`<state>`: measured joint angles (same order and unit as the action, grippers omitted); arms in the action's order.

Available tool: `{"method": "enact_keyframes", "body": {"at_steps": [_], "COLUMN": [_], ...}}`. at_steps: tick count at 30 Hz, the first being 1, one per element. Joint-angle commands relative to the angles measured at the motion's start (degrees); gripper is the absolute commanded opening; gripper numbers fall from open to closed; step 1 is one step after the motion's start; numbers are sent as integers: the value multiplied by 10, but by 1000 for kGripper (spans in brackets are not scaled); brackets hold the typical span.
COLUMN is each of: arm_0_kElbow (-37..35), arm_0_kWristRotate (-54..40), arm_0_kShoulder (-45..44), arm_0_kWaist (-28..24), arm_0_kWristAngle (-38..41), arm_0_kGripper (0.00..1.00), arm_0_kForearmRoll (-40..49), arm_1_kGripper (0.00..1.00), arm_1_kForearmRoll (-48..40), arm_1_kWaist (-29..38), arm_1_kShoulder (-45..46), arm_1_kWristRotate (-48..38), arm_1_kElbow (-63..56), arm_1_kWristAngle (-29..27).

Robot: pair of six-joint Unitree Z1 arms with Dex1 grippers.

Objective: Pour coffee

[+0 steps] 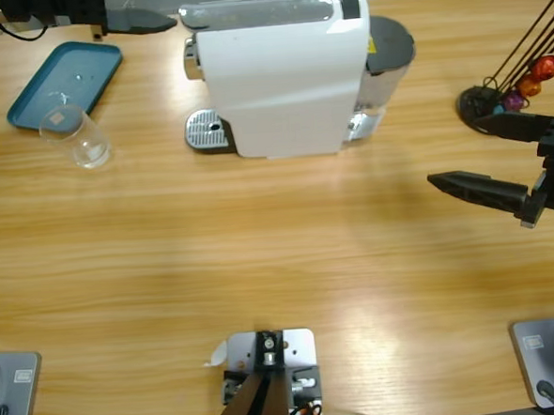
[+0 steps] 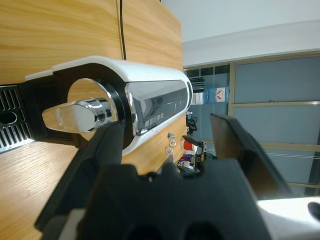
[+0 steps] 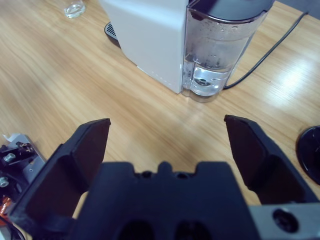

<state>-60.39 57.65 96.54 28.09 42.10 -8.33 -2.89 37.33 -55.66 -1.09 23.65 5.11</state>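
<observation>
No coffee is seen anywhere, so pouring is judged not yet begun. At the right edge of the high view, the right tool (image 1: 482,178) is held with jaws apart, empty, over the worktop (image 1: 262,265). The left tool (image 2: 170,145), likewise spread and empty, is aimed at the white machine (image 1: 283,75). At upper left, an empty glass (image 1: 77,137) lies beside the teal tray (image 1: 90,73).

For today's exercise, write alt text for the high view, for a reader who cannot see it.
A white coffee machine stands at the far middle of a long wooden table, its metal drip tray empty. An empty clear glass sits left beside a teal tray; the right gripper, jaws open, enters from the right near a capsule rack.
</observation>
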Motion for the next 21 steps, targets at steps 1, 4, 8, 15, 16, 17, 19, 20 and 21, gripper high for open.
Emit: {"method": "enact_keyframes", "body": {"at_steps": [1, 4, 8, 15, 16, 17, 19, 20, 21], "arm_0_kElbow": [2, 0, -1, 0, 0, 0, 1, 2, 4], "arm_0_kWristRotate": [6, 4, 0, -4, -7, -10, -15, -16, -17], "arm_0_kShoulder": [37, 36, 38, 42, 42, 42, 40, 39, 36], "arm_0_kWaist": [6, 6, 6, 6, 6, 6, 6, 6, 6], "arm_0_kWristAngle": [8, 8, 16, 17, 17, 17, 21, 24, 24], "arm_0_kGripper": [559, 230, 0, 0, 0, 0, 0, 0, 0], "arm_0_kForearmRoll": [-6, -6, -15, -20, -20, -21, -21, -21, -21], "arm_1_kGripper": [1000, 1000, 1000, 1000, 1000, 1000, 1000, 1000, 1000], "arm_1_kForearmRoll": [-6, -6, -6, -6, -6, -6, -6, -6, -6], "arm_1_kWaist": [6, 6, 6, 6, 6, 6, 6, 6, 6], "arm_1_kShoulder": [3, 4, 4, 5, 5, 5, 5, 5, 5], "arm_1_kWristRotate": [-8, -8, -8, -8, -8, -8, -8, -8, -8], "arm_1_kElbow": [-21, -21, -21, -21, -21, -21, -21, -21, -21], "arm_1_kWristAngle": [6, 6, 6, 6, 6, 6, 5, 5, 5]}}
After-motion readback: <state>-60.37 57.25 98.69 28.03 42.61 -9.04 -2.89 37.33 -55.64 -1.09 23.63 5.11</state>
